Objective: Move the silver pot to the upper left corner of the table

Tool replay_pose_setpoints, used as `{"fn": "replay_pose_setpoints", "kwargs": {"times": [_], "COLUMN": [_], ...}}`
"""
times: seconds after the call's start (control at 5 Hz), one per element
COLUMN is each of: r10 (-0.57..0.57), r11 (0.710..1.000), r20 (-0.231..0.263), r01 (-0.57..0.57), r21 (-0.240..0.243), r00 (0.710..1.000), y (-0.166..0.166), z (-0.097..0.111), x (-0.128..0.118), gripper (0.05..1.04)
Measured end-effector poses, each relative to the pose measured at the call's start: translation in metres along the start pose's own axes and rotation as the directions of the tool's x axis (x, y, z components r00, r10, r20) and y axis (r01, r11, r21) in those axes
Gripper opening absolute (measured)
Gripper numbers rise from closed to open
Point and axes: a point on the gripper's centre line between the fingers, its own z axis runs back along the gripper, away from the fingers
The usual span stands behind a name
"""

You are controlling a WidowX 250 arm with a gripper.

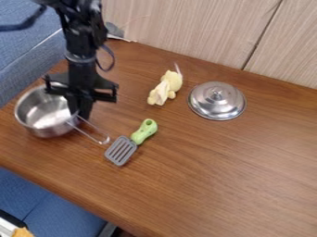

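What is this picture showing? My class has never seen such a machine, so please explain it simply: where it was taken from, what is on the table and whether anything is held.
The black machine is a robot arm, coming in from the top left. Its hand grasps things. A fixed camera looks down at a slant on the wooden table. There lie a silver saucepan with a wire handle, a slotted spatula with a green grip, a small yellow soft toy and a domed metal lid. The hand is at the saucepan's rim, by the handle; I cannot tell whether it grips it.
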Motion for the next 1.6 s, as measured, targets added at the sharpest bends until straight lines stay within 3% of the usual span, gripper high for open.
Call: {"fn": "replay_pose_setpoints", "kwargs": {"times": [0.2, 0.4, 0.6, 1.2, 1.6], "r10": [0.009, 0.03, 0.033, -0.013, -0.047], "r11": [1.0, 0.999, 0.999, 0.995, 0.994], "r20": [0.042, 0.114, 0.127, 0.202, 0.153], "r01": [-0.009, -0.026, -0.028, 0.034, 0.062], "r21": [-0.005, -0.036, -0.04, -0.096, -0.091], "r00": [0.999, 0.993, 0.991, 0.979, 0.987], "y": [0.004, 0.005, 0.0, -0.058, -0.084], "z": [0.015, 0.033, 0.034, 0.035, 0.01], "x": [0.016, 0.045, 0.069, 0.143, 0.165], "gripper": [0.082, 0.082, 0.082, 0.082, 0.082]}}
